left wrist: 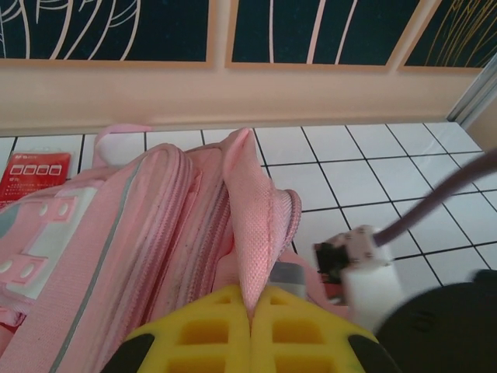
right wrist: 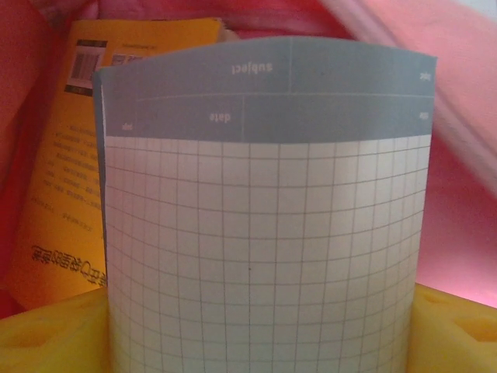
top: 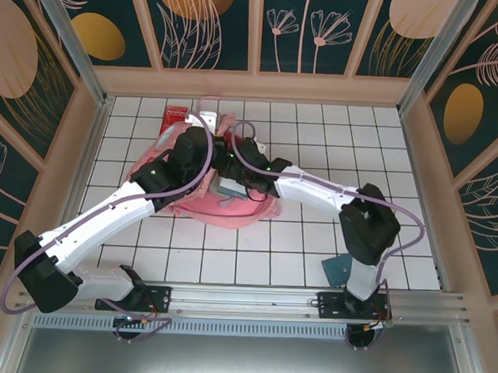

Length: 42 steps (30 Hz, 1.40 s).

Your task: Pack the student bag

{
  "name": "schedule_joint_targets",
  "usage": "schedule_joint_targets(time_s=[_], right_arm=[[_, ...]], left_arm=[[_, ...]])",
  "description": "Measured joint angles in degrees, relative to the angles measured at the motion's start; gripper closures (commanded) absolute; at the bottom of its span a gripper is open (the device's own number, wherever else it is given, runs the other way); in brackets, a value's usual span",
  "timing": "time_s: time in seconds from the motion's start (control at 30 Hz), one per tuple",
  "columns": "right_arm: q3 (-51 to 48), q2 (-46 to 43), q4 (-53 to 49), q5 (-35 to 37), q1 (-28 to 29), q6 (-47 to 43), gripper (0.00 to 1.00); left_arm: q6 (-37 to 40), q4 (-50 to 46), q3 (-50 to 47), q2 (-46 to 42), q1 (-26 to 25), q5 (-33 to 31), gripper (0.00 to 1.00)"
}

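Left end effector [left wrist: 250, 330] pinches flap of bag [left wrist: 155, 233].
Right wrist view, inside: right end effector [right wrist: 252, 334] clamps grid pad [right wrist: 264, 233] beside yellow book [right wrist: 62, 194].

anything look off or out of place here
The grid notepad looks bowed, not flat, at the mouth of the student bag beside a yellow book. A red packet lies on the table behind it, not packed.

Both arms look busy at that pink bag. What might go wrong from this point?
1. The left hand pinches just a thin fabric flap of the student bag. If that slips free, the opening may sag shut.
2. The grid notepad in the right hand looks bowed. Pushed further in, it may catch on the orange book already inside, or crumple.
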Motion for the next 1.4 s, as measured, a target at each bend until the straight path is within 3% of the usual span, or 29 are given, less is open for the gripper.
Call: schedule_joint_targets(time_s=[0.2,0.37,0.7,0.97,1.13,1.4], right_arm=[[6.4,4.79,0.57,-2.19,-0.24,0.02,0.18],[11.47,8.41,0.85,-3.98,-0.31,0.11,0.02],[8.63,8.63,4.96,-5.95,-0.5,0.02,0.01],[-1.38,1.7,11.87,-8.5,-0.28,0.76,0.14],[-4.79,0.61,17.09,-12.2,-0.37,2.08,0.35],[-5.84,0.63,20.37,-14.62,-0.72,3.69,0.35]], left_arm=[[-0.24,-0.94,1.79,0.15,1.29,-2.51,0.98],[-0.31,-0.83,2.6,0.31,2.19,-4.92,0.98],[-0.44,-1.03,2.71,0.59,1.53,-3.85,0.98],[-0.46,-1.05,2.71,1.55,0.72,-1.97,0.98],[-0.46,-1.03,2.71,1.73,0.63,-1.22,0.98],[-0.46,-0.9,2.71,2.14,0.61,-0.76,0.98]])
